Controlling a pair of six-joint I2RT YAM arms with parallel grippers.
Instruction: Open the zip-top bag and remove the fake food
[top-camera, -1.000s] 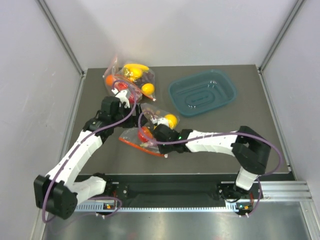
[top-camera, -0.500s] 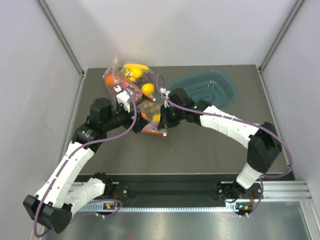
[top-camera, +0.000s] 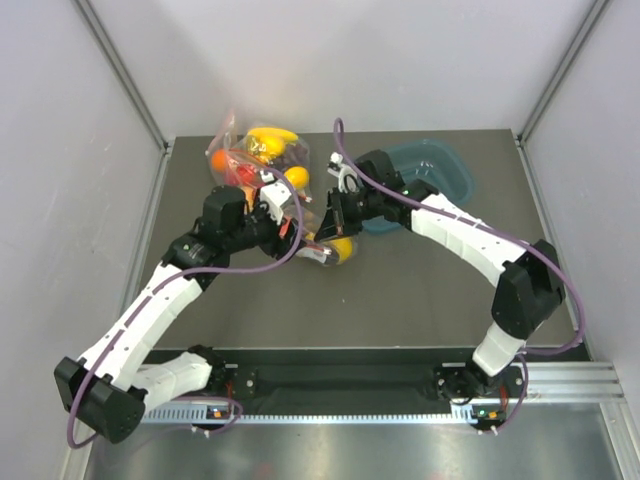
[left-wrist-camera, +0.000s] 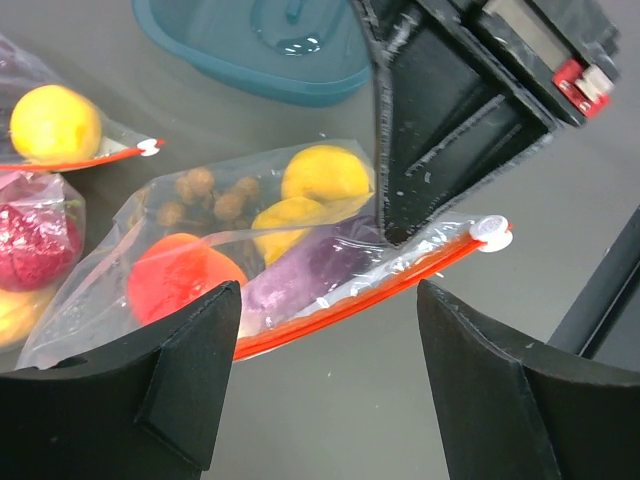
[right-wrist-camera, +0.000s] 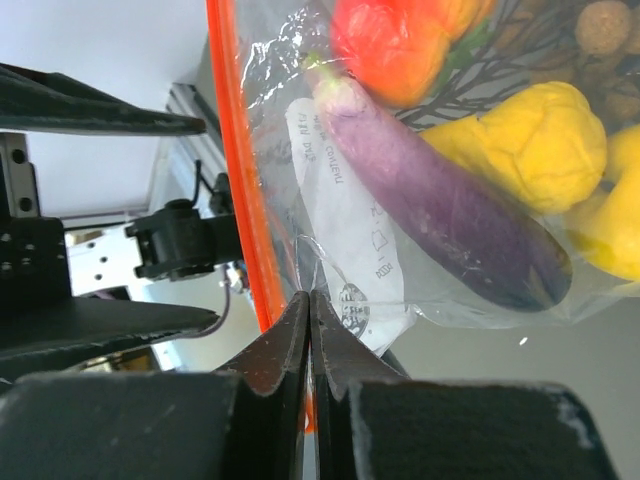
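Note:
The zip-top bag (top-camera: 325, 243) hangs in my right gripper (top-camera: 335, 222), which is shut on the clear plastic just beside the red-orange zip strip (right-wrist-camera: 240, 180). Inside I see the purple eggplant (right-wrist-camera: 440, 220), red tomato (right-wrist-camera: 390, 45) and yellow lemon (right-wrist-camera: 530, 140). My left gripper (top-camera: 290, 224) is open, its jaws wide apart on either side of the zip strip (left-wrist-camera: 380, 290) and just short of it, touching nothing. In the left wrist view the bag (left-wrist-camera: 260, 250) also shows the brown cluster (left-wrist-camera: 210, 195), a yellow pear (left-wrist-camera: 285, 220) and the white slider (left-wrist-camera: 492, 232).
A second clear bag (top-camera: 255, 150) with a banana and an orange lies at the far left, close behind my left gripper. A teal tub (top-camera: 425, 180) stands at the far right, partly under my right arm. Grey walls close in both sides.
My right gripper has carried the bag from the table's near middle up and toward the back. My left gripper has swung right and now faces the bag's zip edge.

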